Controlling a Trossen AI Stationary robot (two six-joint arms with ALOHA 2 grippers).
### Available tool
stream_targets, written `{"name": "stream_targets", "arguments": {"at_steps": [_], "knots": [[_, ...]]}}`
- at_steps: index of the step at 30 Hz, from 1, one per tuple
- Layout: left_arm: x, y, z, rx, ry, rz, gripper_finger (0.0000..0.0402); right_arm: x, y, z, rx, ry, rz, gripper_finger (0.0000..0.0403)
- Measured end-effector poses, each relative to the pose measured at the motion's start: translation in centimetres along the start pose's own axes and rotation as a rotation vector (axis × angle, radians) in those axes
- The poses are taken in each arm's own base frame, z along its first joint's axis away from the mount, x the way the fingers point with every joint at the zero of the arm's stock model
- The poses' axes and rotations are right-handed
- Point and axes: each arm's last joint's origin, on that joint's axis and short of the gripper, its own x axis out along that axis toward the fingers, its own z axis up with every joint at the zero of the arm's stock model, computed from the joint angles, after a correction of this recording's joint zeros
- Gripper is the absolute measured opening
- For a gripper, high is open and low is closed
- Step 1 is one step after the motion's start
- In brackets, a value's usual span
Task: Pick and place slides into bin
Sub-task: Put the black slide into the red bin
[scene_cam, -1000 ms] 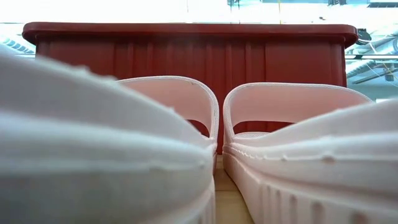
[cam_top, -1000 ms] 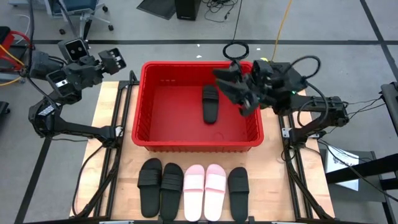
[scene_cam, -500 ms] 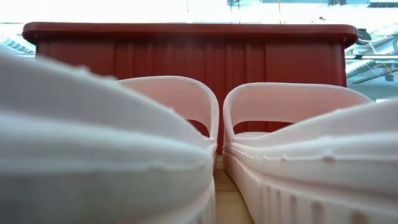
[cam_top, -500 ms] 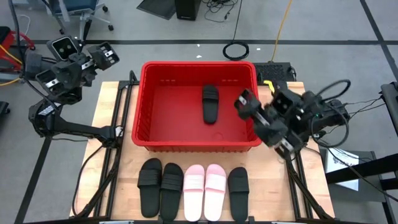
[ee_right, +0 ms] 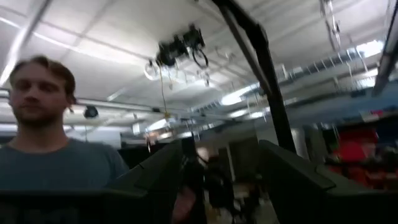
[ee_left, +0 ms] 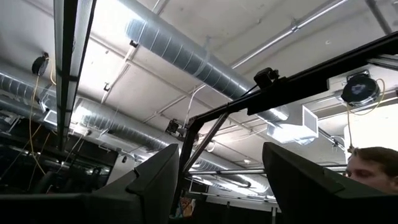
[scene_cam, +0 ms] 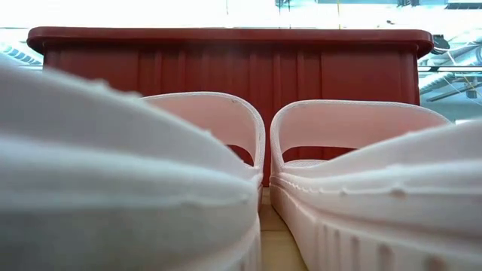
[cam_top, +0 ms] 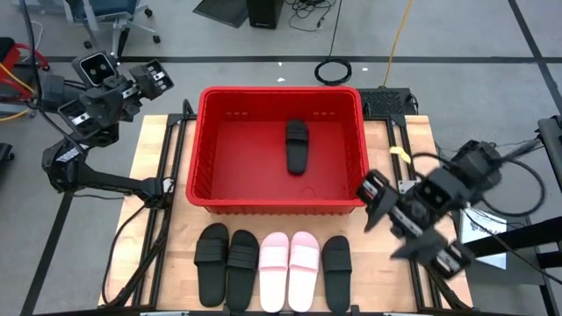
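**One slide binned, five in a row; right arm nearest the black one on the right**

We count one black slide [cam_top: 298,147] lying flat on the floor of the red bin [cam_top: 198,149], roughly mid-bin, its long axis running near-to-far. The bin sits on the far half of the table [cam_top: 149,246].

Five more slides wait in a tidy row on the near strip of table, all with long axes near-to-far, side by side and almost touching: two black on the left [cam_top: 212,262] [cam_top: 241,269], the pale pink pair in the middle [cam_top: 273,270] [cam_top: 305,269], and a single black slide at the right end of the row [cam_top: 336,270]. In the low view the pink pair [scene_cam: 339,173] fills the foreground, with the bin wall behind.

The right gripper [cam_top: 413,230] hangs off the near right corner of the bin, over the table's right edge. Its fingers [ee_right: 292,186] stand spread with nothing between them; its wrist camera looks up at the ceiling and a person beyond. The right-end black slide lies just to its left and a little nearer.

The left gripper [cam_top: 114,92] waits well off the far left corner of the table, fingers [ee_left: 155,186] spread and empty, likewise tilted at the ceiling.

Our judgement: the right arm is much the closer to the row. To take that end slide it must tip downward and come in across the strap, square to the long axis.
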Motion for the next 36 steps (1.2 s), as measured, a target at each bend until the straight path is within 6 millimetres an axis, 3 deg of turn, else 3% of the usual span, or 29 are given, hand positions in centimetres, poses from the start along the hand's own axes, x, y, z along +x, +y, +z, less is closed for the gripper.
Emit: {"name": "stream_targets", "arguments": {"at_steps": [6, 11, 17, 24, 30, 36], "knots": [[0.2, 0.4, -0.3, 0.001, 0.008, 0.008, 0.0241, 0.4, 2.9, -1.2, 0.036, 0.173, -0.061, 0.0201], [0.3, 0.7, -0.4, -0.004, 0.015, 0.015, 0.0241, -0.2, 4.2, -4.3, 0.096, 0.411, -0.158, 0.0201], [0.4, 1.2, -1.0, -0.025, 0.072, 0.034, 0.0241, -1.7, 5.0, -9.6, 0.206, 0.782, -0.293, 0.0201], [0.3, 1.5, -1.3, -0.029, 0.104, 0.064, 0.0241, -4.6, 5.0, -17.7, 0.324, 1.417, -0.405, 0.0201], [0.3, 1.5, -1.3, -0.025, 0.102, 0.064, 0.0241, -6.6, 3.9, -23.5, 0.072, 1.748, -0.557, 0.0201], [0.3, 1.5, -1.3, -0.036, 0.1, 0.066, 0.0241, -8.6, 2.9, -29.7, -0.235, 1.928, -0.65, 0.0201]]}}
